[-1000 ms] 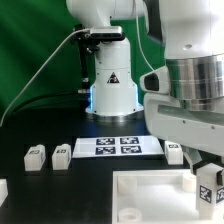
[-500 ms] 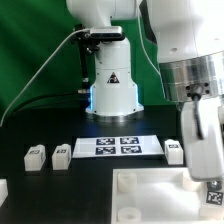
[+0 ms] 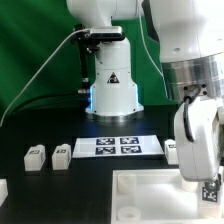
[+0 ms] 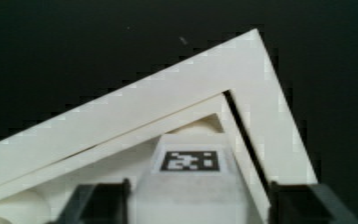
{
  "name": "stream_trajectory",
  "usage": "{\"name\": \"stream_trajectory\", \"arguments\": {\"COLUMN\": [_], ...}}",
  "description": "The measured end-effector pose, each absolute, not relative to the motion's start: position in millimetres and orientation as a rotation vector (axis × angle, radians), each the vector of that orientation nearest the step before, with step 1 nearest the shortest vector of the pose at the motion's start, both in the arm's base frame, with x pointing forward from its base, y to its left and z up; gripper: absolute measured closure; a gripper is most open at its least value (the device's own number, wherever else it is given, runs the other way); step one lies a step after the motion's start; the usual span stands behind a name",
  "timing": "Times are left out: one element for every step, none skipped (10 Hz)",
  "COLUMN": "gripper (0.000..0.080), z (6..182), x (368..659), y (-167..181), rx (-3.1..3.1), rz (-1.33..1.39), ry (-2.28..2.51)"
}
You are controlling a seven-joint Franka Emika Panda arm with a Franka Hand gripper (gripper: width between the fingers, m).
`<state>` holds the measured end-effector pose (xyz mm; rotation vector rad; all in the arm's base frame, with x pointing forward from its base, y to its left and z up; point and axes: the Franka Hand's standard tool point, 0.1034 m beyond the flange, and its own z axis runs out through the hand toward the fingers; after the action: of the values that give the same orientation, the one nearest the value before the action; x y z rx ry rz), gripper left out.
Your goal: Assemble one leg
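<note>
My gripper (image 4: 197, 205) is partly open around a white leg (image 4: 194, 175). The leg's square marker faces the wrist camera, and a dark finger (image 4: 101, 205) shows on each side of it. Just beyond the leg is a corner of the large white tray-like piece (image 4: 247, 80). In the exterior view the gripper (image 3: 208, 185) is open around the leg (image 3: 211, 189) at the right edge, just over the tray-like piece's (image 3: 150, 190) right end. Three more legs lie on the table: two on the left (image 3: 36, 155) (image 3: 62, 156) and one on the right (image 3: 172, 152).
The marker board (image 3: 118, 147) lies flat in the middle of the black table, in front of the arm's white base (image 3: 110, 90). Another white part (image 3: 3, 188) shows at the exterior view's left edge. A green backdrop stands behind.
The arm's wrist has turned almost in place. The leg between the fingers has stayed low over the tray-like piece's right end.
</note>
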<state>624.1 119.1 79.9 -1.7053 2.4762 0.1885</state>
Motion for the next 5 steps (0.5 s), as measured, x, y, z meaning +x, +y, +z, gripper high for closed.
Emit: {"name": "stream_trajectory", "arguments": {"gripper": [0.0228,0.0228,0.0164,0.0152,0.0152], "z": [76.4,73.4,72.5,72.3,71.9], "x": [619.2,614.7,613.5,612.2,611.9], "y": [119.9,119.9,121.0,127.2,127.7], "rx": [-1.868,-2.058,-2.289,-2.384,-2.497], "rz": [0.198,0.202,0.186,0.16,0.154], "ry": [2.368,2.236,2.046,1.952,1.798]}}
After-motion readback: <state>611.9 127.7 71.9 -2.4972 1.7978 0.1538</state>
